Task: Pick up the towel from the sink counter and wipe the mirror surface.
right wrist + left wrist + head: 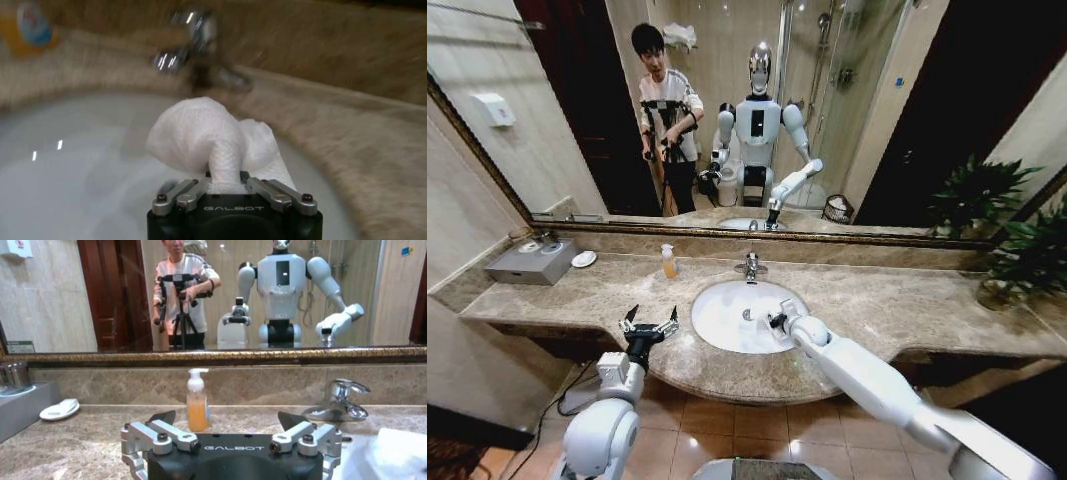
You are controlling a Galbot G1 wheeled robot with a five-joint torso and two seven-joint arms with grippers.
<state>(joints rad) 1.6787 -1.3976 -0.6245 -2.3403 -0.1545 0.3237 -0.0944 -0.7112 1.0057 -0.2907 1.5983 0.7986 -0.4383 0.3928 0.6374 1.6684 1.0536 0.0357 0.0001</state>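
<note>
The white towel (207, 137) hangs bunched from my right gripper (227, 186), whose fingers are shut on its twisted end. That gripper (777, 321) hovers over the right side of the oval basin (722, 320) in the brown speckled sink counter (897, 300), just in front of the chrome faucet (193, 47). My left gripper (649, 322) is open and holds nothing, above the counter's front edge left of the basin; its fingers (163, 417) point toward the back wall. The large framed mirror (557, 110) spans the wall behind the counter.
An orange soap bottle (668, 262) stands left of the faucet (750, 266). A small white dish (584, 259) and a grey box (532, 262) sit at the counter's far left. A potted plant (1027, 260) occupies the right end.
</note>
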